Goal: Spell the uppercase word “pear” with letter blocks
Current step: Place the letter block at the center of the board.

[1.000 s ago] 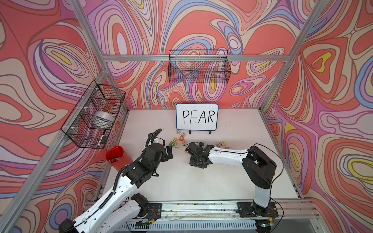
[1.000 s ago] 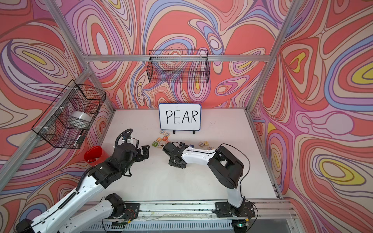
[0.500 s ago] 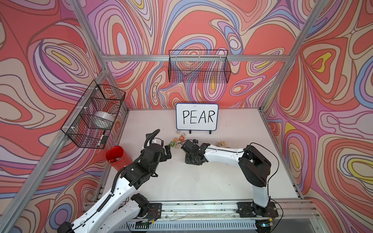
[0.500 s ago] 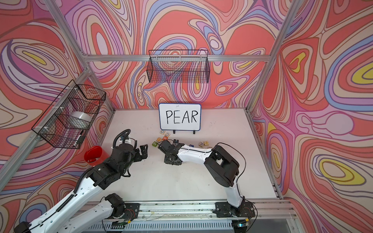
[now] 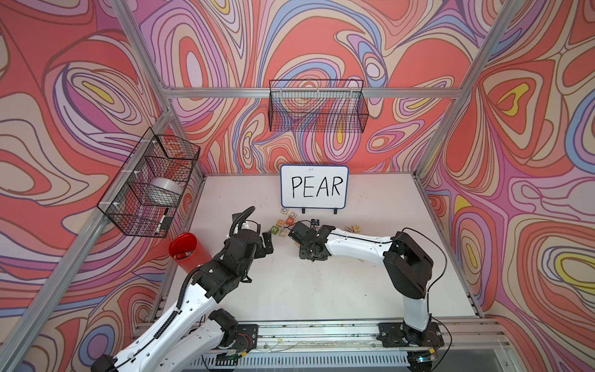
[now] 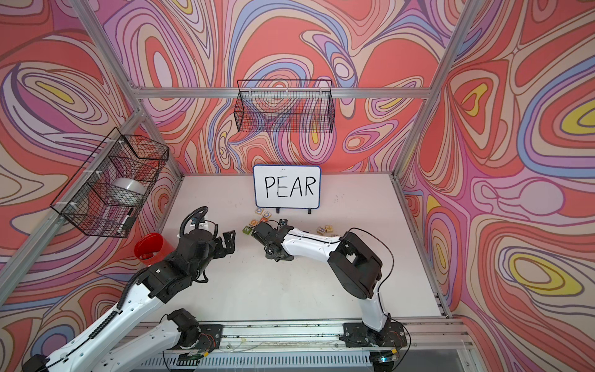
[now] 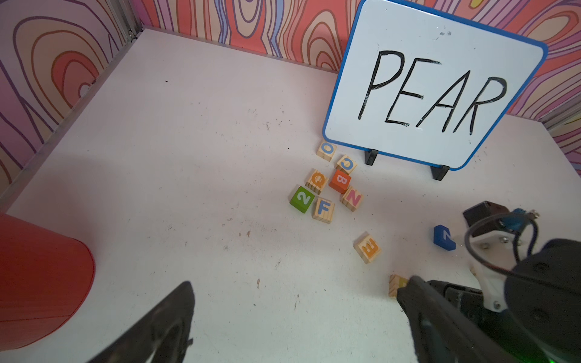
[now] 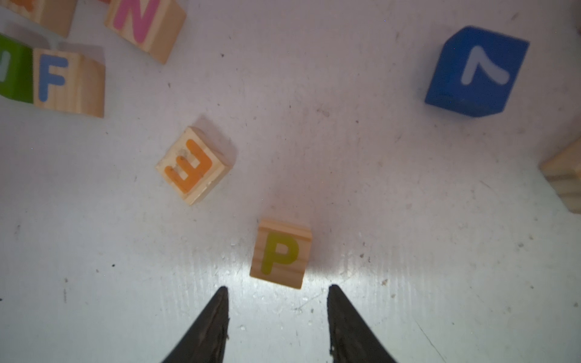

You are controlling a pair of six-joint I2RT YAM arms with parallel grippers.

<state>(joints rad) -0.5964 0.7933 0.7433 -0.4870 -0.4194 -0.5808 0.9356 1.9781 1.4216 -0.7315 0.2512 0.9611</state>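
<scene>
P block point(image 8: 280, 254) on table point(image 8: 377, 188), apart from E block point(image 8: 194, 165); block cluster point(image 7: 339, 181) before whiteboard point(image 7: 434, 91).
</scene>
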